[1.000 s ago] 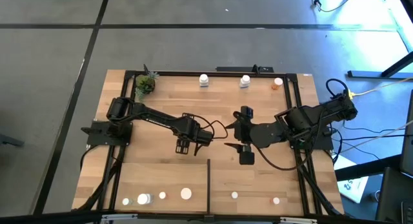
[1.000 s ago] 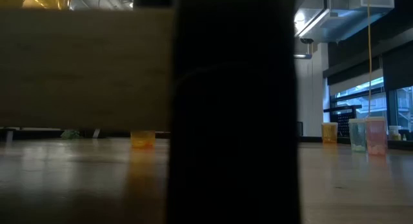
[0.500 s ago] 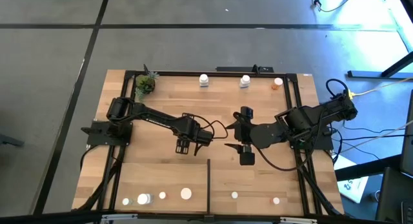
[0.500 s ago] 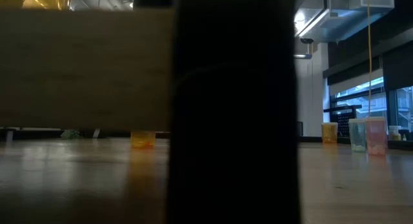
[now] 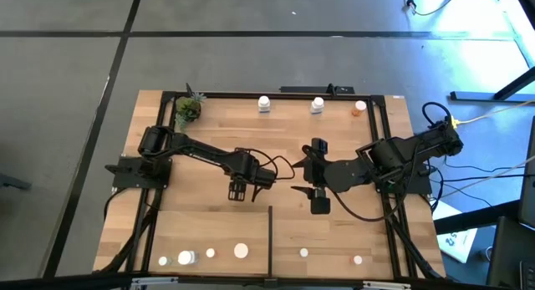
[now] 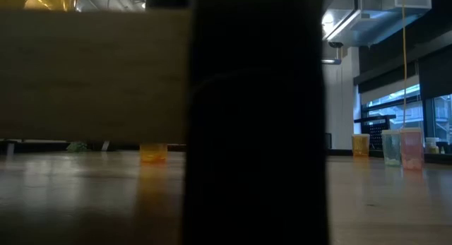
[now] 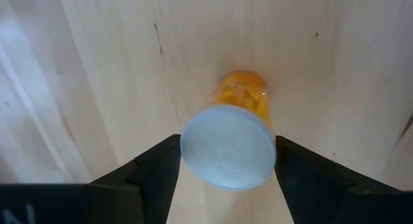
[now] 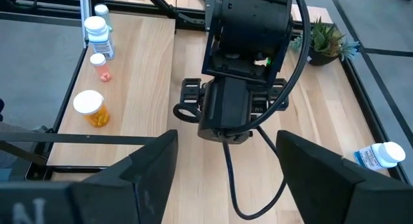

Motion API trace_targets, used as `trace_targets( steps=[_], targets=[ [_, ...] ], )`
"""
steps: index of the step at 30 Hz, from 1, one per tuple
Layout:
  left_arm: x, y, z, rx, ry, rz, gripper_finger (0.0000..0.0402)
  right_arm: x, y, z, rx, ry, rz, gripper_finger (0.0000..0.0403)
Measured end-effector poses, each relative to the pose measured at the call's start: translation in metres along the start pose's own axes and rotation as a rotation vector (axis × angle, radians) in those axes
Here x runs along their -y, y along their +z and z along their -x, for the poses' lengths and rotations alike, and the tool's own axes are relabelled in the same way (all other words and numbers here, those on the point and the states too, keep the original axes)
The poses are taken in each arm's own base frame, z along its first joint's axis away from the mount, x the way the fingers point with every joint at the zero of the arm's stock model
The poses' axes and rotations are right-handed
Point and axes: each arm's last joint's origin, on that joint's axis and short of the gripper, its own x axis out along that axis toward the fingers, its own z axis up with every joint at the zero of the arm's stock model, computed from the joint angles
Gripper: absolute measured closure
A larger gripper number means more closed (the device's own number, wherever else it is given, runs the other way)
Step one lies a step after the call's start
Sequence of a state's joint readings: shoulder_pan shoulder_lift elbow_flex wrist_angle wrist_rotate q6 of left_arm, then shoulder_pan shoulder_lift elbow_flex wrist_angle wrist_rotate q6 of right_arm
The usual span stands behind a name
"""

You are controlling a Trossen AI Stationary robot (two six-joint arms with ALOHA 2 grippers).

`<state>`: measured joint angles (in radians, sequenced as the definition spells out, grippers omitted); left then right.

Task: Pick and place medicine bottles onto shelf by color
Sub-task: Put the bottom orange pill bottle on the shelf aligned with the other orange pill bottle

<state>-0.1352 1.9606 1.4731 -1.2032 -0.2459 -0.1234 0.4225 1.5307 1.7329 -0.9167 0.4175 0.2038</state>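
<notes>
Over open table top, left claw (image 5: 241,190) clenched around orange bottle (image 7: 235,137), white cap between fingers (image 7: 155,169). Nearby, right claw (image 5: 305,190) spread wide, grasping nothing.

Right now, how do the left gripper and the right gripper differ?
The left gripper grips the orange bottle by its white cap; the right gripper holds nothing. The left gripper points down at the table top; the right gripper faces the left arm. Both are dark.
</notes>
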Motion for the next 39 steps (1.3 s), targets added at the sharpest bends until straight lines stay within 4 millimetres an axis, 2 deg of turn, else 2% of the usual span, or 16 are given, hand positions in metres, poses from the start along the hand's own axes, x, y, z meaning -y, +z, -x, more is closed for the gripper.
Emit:
trace_targets(
  steps=[24, 27, 35, 39],
  targets=[
    [-0.001, 0.003, 0.000, 0.027, -0.001, 0.009, 0.0165, 0.000, 0.000, 0.000, -0.001, 0.001, 0.000, 0.0139],
    [-0.001, 0.003, 0.000, 0.027, -0.001, 0.009, 0.0145, 0.000, 0.000, 0.000, -0.001, 0.001, 0.002, 0.0139],
    [-0.004, 0.004, 0.001, 0.033, -0.001, 0.020, 0.0055, 0.000, 0.000, 0.000, -0.002, 0.001, 0.001, 0.0139],
    [-0.007, 0.004, 0.017, 0.066, -0.012, 0.045, 0.0038, 0.000, 0.000, 0.000, -0.001, 0.001, 0.001, 0.0139]
  ],
)
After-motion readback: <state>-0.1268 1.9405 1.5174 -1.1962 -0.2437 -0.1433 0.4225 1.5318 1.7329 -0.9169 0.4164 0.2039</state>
